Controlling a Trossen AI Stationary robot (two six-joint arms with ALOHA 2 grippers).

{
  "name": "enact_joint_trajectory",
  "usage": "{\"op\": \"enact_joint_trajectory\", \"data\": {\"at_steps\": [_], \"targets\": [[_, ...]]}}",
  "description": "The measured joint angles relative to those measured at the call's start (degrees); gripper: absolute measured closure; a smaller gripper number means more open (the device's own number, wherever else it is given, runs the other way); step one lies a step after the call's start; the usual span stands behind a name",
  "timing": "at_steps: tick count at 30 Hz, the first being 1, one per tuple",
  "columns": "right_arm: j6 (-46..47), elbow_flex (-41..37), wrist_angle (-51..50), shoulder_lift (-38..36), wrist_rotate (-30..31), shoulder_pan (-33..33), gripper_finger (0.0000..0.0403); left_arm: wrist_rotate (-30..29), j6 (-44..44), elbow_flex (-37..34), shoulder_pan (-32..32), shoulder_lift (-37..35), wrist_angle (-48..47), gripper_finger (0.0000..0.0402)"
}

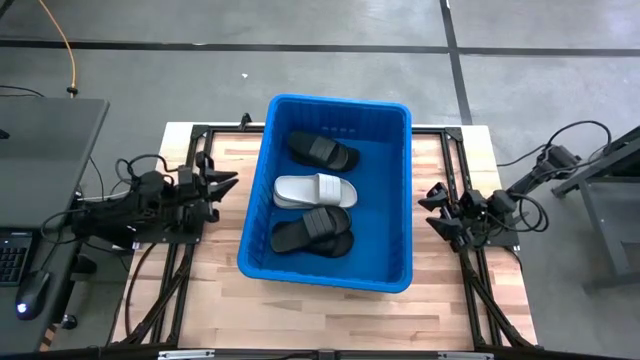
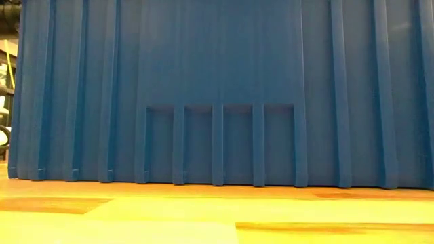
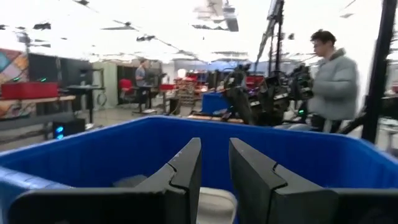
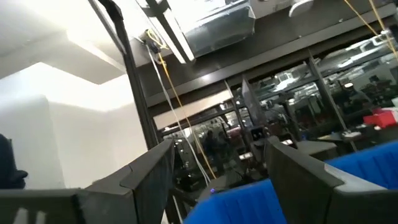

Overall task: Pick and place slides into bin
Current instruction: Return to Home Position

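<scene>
Both arms folded, raised; left pincer (image 1: 222, 192), right pincer (image 1: 436, 208) parted, empty

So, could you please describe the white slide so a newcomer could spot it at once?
Look at the big blue bin on the wooden table. The white slide lies in its middle. It is the top one of a pale pair, flanked by black slides.

Low view: bin (image 2: 217, 88) wall fills the frame, its top and right end cut off, slides hidden behind it. Left wrist view: white slide (image 3: 216, 202) mostly hidden behind left end effector (image 3: 214, 149).
</scene>
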Motion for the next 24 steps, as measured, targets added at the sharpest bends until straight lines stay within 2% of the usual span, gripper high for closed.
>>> {"op": "enact_joint_trajectory", "data": {"at_steps": [3, 8, 11, 18, 21, 24], "targets": [[0.1, -2.0, -0.1, -3.2, 0.7, 0.0, 0.0164, -1.5, -1.3, -0.1, 0.0, 0.0, 0.0, 0.0328], [-3.3, -2.0, -2.9, -10.2, 0.5, 0.1, 0.0164, -0.7, -3.4, -0.1, 0.0, 0.0, 0.2, 0.0328], [-1.8, -2.0, -8.3, -15.2, 4.4, 0.1, 0.0164, -1.0, -3.9, -0.1, 0.1, 0.0, 2.7, 0.0328], [2.3, -2.0, -26.3, -26.3, 6.1, 0.0, 0.0164, -3.1, -1.7, 0.0, 0.1, 0.0, 1.5, 0.0328], [1.9, -2.1, -29.6, -30.2, 6.0, 0.0, 0.0164, -3.7, -1.4, 0.0, 0.0, 0.0, -1.0, 0.0328], [-2.8, -2.1, -29.3, -30.6, 6.8, -0.1, 0.0164, -5.5, -0.8, 0.0, 0.1, 0.0, -5.6, 0.0328]]}}
